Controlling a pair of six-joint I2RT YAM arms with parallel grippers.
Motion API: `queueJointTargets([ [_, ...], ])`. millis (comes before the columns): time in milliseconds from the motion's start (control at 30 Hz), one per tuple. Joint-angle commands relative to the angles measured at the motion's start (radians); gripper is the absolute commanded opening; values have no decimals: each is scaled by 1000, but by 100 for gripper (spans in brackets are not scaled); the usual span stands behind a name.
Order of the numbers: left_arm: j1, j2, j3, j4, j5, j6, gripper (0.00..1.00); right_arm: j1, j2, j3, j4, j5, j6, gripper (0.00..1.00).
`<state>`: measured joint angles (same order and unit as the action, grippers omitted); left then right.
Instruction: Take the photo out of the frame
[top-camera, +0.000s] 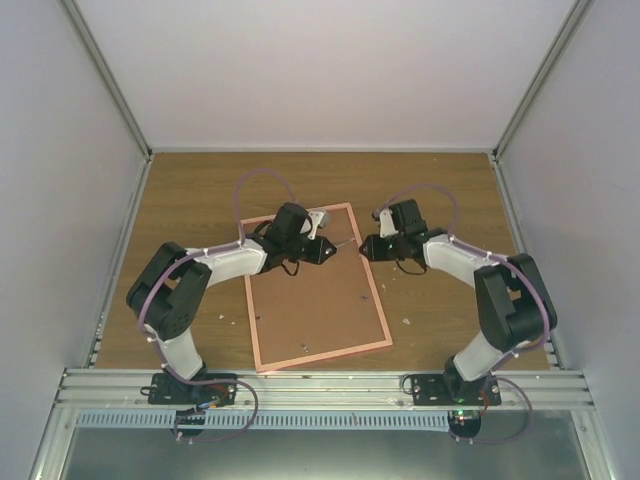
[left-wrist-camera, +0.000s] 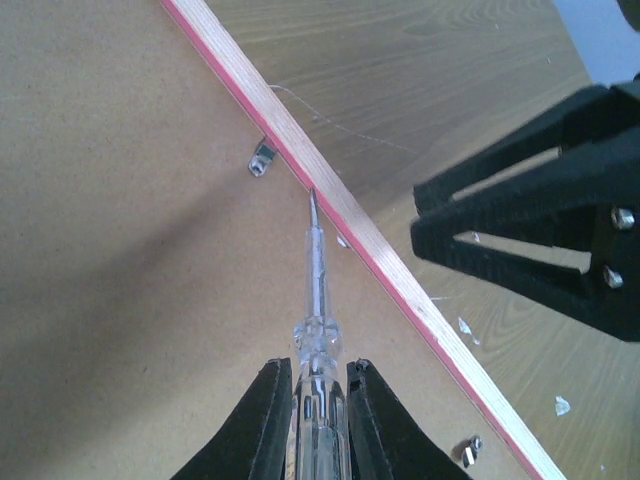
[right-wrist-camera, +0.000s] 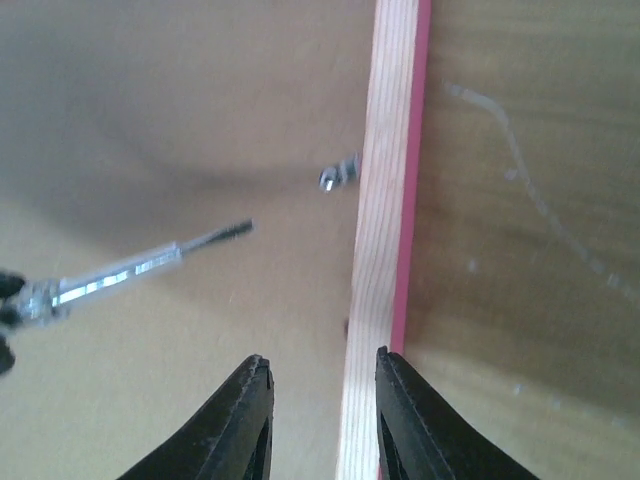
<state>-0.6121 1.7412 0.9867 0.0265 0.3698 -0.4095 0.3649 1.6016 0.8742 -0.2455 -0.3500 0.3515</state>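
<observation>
Table (top-camera: 440, 190): wood top, boxed by pale walls (top-camera: 60, 200) on the left, right and far sides. A metal rail (top-camera: 320, 385) carrying both arm bases runs along the near edge. Bare wood lies far of the frame, with wider strips on its left and right.

Frame (top-camera: 318, 312): flat at mid-table, brown back up, skewed so its far right corner points between the 2 arms. Its pink edge shows all round. The photo is not visible in any view.

Left gripper (left-wrist-camera: 318, 375): over the far right part of the back, its fingers clamped on the clear handle of a screwdriver (left-wrist-camera: 317, 300). The shaft points at the seam between the back and the right-hand wooden rail, just beside a small metal clip (left-wrist-camera: 262, 158). I cannot tell whether the tip touches.

Right gripper (right-wrist-camera: 320, 358): over that same rail, just right of the screwdriver tip. Its jaws are moderately apart and hold nothing, with 1 finger over the back and 1 over the rail's pink edge. I cannot tell whether they touch the frame.

A few white flecks (top-camera: 407, 321) lie on the wood right of the frame.
</observation>
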Motion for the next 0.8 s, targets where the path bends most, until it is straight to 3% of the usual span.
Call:
queueJointTargets([
  [0,8,38,47,25,3,22,0,0,77,69,31,65,-36,30],
  [400,8,113,84,21,10,35,0,1,181,76,64,7,-41,27],
  [767,9,154,114,39,12,38,0,0,199,52,85,-2,-31,14],
])
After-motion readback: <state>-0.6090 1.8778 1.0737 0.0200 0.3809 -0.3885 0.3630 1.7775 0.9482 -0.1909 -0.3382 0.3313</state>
